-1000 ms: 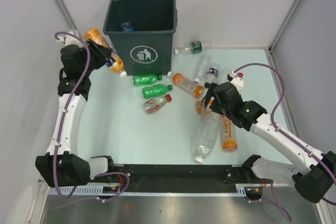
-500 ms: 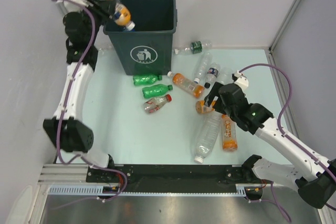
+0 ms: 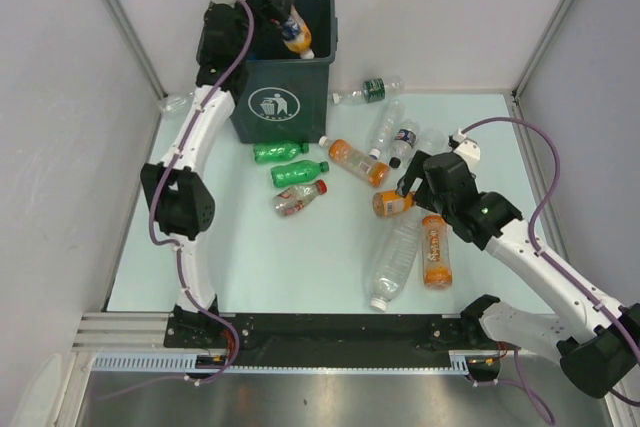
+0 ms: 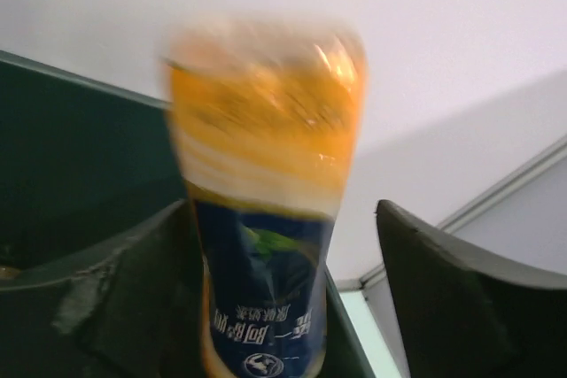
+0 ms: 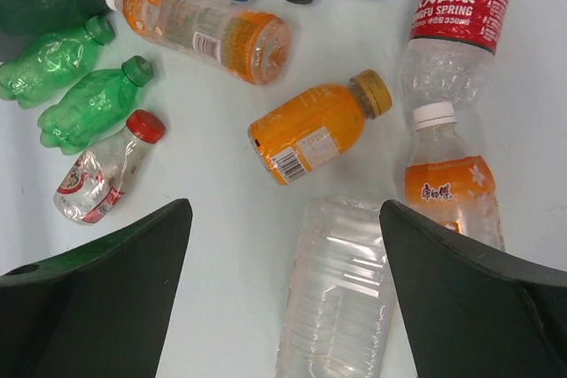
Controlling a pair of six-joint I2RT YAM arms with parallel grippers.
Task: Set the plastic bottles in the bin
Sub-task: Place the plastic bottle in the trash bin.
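the left fingers (image 4: pixel 461 298) stand spread: a clear gap shows between one of them and the orange-filled plastic bottle with a dark blue label (image 4: pixel 266 245). whether the other finger touches it or sits just beside it i cannot tell. the bottle is blurred and tilted neck down above the open mouth of the tall dark green plastic bin (image 3: pixel 285 97).

this looks like the drop itself. to do it well, i would spread wide enough that neither pad drags on the label. i would also hold the wrist over the middle of the bin, not its rim, so the bottle cannot tip out.

the right fingers (image 5: pixel 97 263) are spread too, pinching nothing. they hang above a small orange bottle with a gold cap (image 5: pixel 319 130), which lies on the pale surface (image 3: pixel 230 247) right of the bin and nearer the arms.

counted:
- one bin.
- two green bottles (image 3: pixel 278 152), just in front of the bin.
- four orange-filled ones, including the one over the bin.
- at least six clear bottles (image 3: pixel 390 267), one left of the bin, the others in front or right of it.
- what lies inside the bin is hidden.
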